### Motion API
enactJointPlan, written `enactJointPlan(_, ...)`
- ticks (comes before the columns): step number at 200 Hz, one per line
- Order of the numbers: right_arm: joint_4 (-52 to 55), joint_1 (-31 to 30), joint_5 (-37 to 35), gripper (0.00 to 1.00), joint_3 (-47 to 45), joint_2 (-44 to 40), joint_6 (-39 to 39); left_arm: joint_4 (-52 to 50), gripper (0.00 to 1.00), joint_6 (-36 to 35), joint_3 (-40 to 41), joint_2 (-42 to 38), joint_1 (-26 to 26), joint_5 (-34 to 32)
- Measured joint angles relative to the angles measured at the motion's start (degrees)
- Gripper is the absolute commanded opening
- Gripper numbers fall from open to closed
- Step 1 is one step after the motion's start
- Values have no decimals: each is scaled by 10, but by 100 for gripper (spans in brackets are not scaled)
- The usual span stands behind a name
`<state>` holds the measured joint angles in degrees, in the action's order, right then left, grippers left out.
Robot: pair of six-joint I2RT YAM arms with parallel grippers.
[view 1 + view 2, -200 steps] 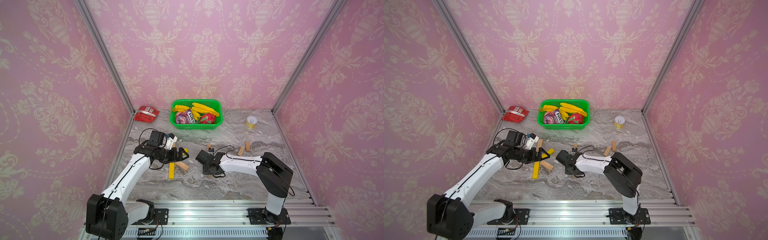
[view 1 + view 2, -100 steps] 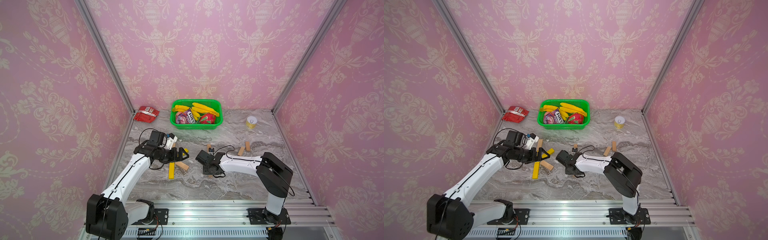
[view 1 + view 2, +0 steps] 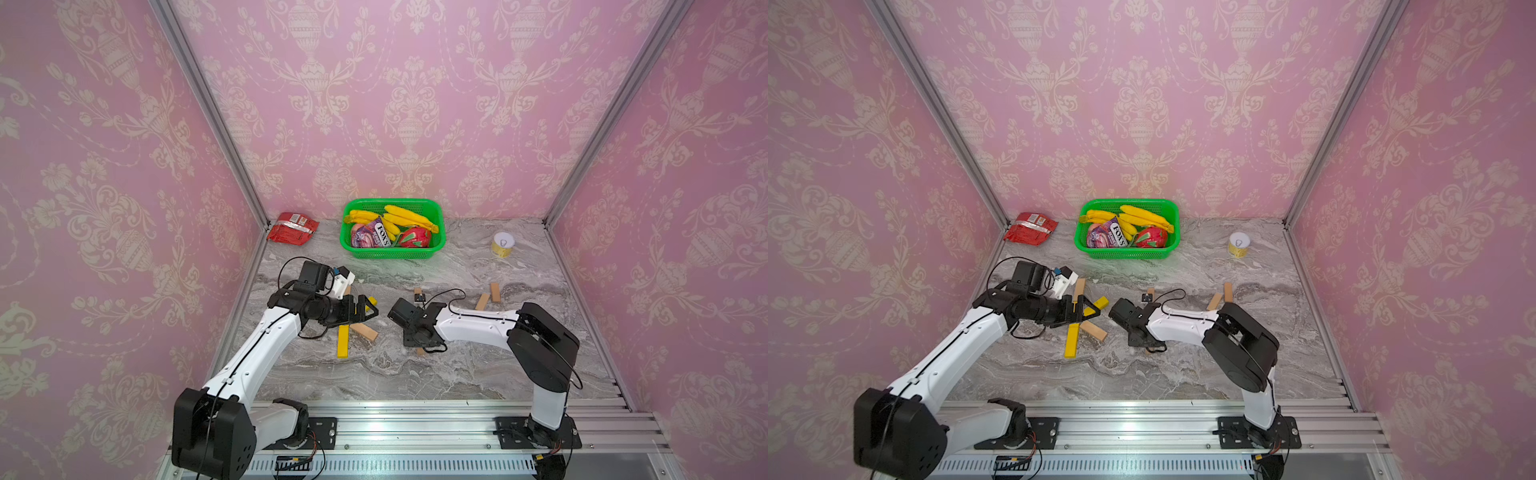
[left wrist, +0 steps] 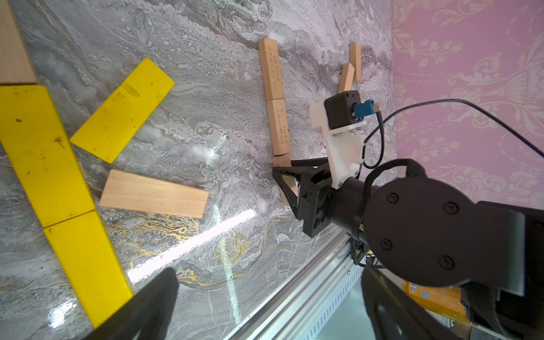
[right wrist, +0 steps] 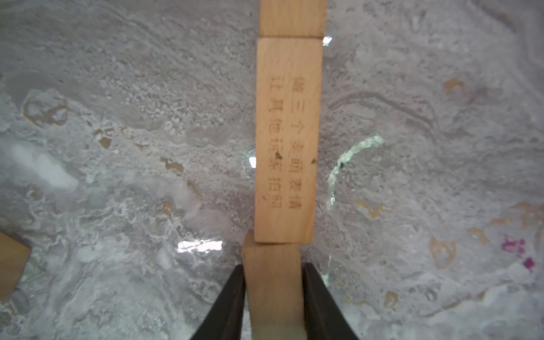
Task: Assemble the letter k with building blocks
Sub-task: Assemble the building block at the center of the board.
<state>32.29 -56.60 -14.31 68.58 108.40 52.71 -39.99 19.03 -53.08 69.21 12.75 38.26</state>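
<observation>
Nearest the front, the right claw (image 5: 273,269) is clamped snug across the narrow sides of a wood block (image 5: 272,297). That block's end touches the middle block (image 5: 287,138) at its 12 o'clock, a bit off line. Gripping the width like that looks meant to let it square up the wood stem. At the right claw's 9 o'clock, the left claw (image 3: 368,309) gapes wide with nothing in it, hovering over the yellow K (image 4: 44,153). That K looks finished, so I'd guess it's just parked. Two spare blocks (image 3: 495,292) lie at 2 o'clock, probably the wood K's arms.
</observation>
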Motion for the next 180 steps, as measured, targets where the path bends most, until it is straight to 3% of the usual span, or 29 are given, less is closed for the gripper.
enactJointPlan(180,1,0,-12,42,-2,0,5,0,99,0,0,0,0,0)
